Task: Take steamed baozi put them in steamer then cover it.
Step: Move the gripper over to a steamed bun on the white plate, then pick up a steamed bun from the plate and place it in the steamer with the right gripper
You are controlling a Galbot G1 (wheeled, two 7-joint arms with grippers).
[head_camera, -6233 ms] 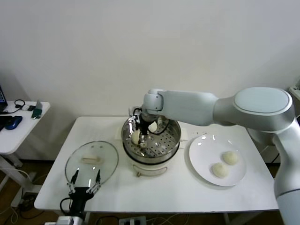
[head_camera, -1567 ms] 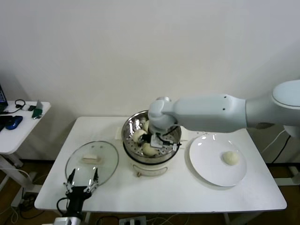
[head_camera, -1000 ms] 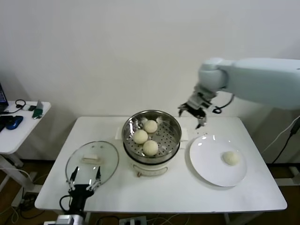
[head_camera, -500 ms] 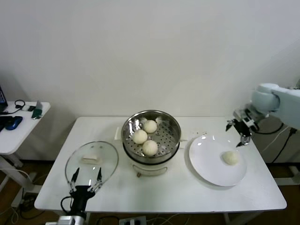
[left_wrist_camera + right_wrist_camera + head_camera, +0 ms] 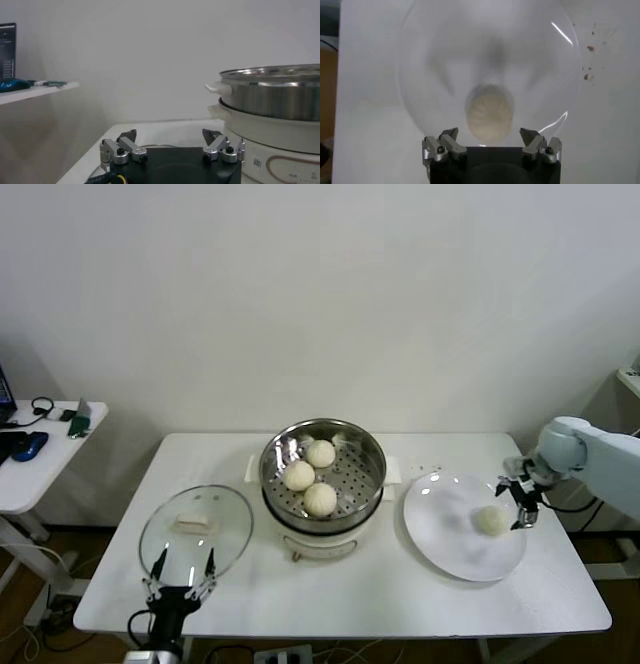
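Three cream-white baozi point(image 5: 320, 498) lie in the shiny steamer point(image 5: 368, 474) on its cream pot base at the table's middle. A fourth baozi point(image 5: 490, 520) lies on the white plate point(image 5: 445, 534) to the right; it also shows in the right wrist view point(image 5: 490, 112). My right gripper point(image 5: 520, 502) is open and empty, just right of that baozi and above the plate's right edge. The glass cover point(image 5: 195, 529) with its cream handle lies flat on the table at the left. My left gripper point(image 5: 180, 569) is open and idle at the front edge, just before the cover.
A small side table point(image 5: 45, 449) with a mouse and cables stands far left. The steamer's wall point(image 5: 275, 97) fills the right of the left wrist view. A few crumbs point(image 5: 589, 48) lie on the table beyond the plate.
My right arm has dropped a third baozi into the steamer, swung right across the table and come down beside the last baozi on the plate. The left arm has stayed put.
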